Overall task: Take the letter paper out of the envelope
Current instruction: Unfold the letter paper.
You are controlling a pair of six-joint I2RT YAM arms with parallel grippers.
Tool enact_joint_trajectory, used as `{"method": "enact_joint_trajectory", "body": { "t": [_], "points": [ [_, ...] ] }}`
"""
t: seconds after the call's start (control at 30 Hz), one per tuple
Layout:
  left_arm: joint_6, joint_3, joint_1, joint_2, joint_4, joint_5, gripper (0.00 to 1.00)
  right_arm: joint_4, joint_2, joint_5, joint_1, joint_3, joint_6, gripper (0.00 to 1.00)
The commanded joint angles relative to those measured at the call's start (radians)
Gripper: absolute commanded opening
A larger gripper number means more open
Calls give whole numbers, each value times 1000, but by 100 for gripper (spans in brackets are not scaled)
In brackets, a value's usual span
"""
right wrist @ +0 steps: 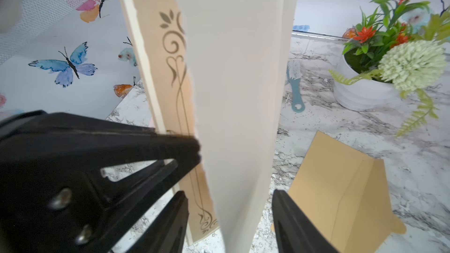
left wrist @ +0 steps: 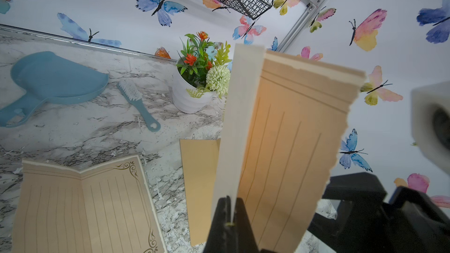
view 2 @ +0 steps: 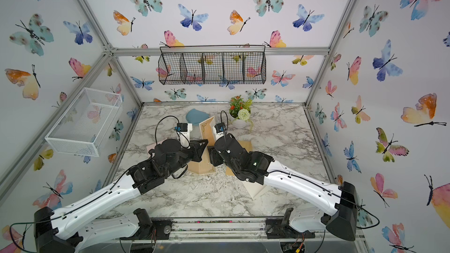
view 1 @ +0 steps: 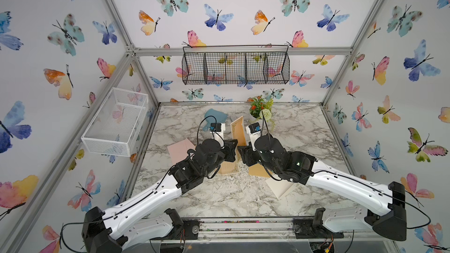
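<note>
My left gripper (left wrist: 227,206) is clamped on the near edge of the folded letter paper (left wrist: 292,142), held up off the table (left wrist: 97,127) and clear of the tan envelope (right wrist: 341,191) below, its long axis running straight away from the fingertips; my right gripper (right wrist: 230,215) straddles its cream panel (right wrist: 238,93), jaws apart.

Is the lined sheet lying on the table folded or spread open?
Spread open: the lined sheet lies face up, both halves showing, a crease between them.

**Desk and walls, counted**

Two lined sheets: raised sheet (left wrist: 292,142), flat sheet (left wrist: 82,205). Two envelopes: brown envelope (left wrist: 199,186), flat cream envelope (view 1: 281,188). One pink piece (view 1: 179,150) (kind unclear). Two baskets: black basket (view 1: 235,68), white basket (view 1: 106,146). One plant (left wrist: 194,79), one dustpan (left wrist: 56,76), one brush (left wrist: 138,103).
</note>
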Motion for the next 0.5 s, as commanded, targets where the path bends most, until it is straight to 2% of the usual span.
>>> {"method": "enact_joint_trajectory", "body": {
  "t": [0.0,0.07,0.13,0.33,0.4,0.47],
  "points": [
    [11,-2,2,-37,23,53,0,-25,-13,15,-33,-16,-3,49],
    [11,-2,2,-42,24,69,0,-18,-26,-24,-61,-28,-9,30],
    [12,-6,3,-51,19,71,0,-3,-48,-55,-85,-41,-23,18],
    [17,-27,23,-80,10,70,0,-9,-96,-223,-184,-45,-74,16],
    [18,-31,29,-88,11,74,0,-4,-102,-310,-220,-50,-89,15],
    [20,-31,34,-92,9,78,0,5,-103,-413,-259,-57,-106,11]
  ]
}}
